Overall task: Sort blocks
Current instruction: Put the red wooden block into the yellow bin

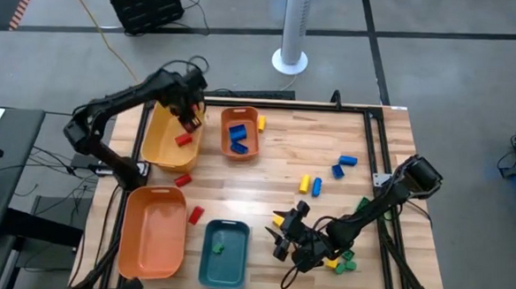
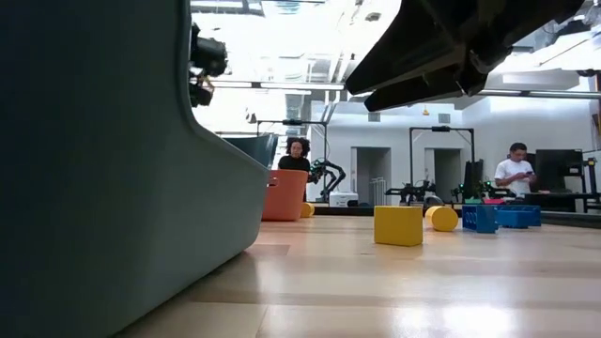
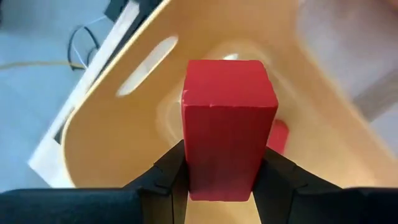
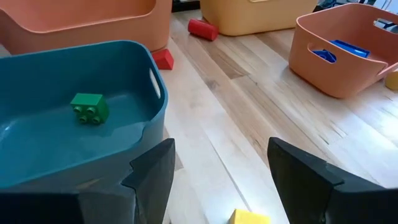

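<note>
Red block [image 3: 229,127], pinched between the left gripper [image 3: 227,177] fingers over the yellow tray [image 3: 124,124]: we release centrally, clear of walls; right gripper [image 4: 217,180] open, empty.

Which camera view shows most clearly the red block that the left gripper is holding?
The left wrist view: the red block fills the picture, clamped between the left gripper's fingers above the yellow tray. In the high view the gripper hides the block. The low and right wrist views do not show it.
</note>
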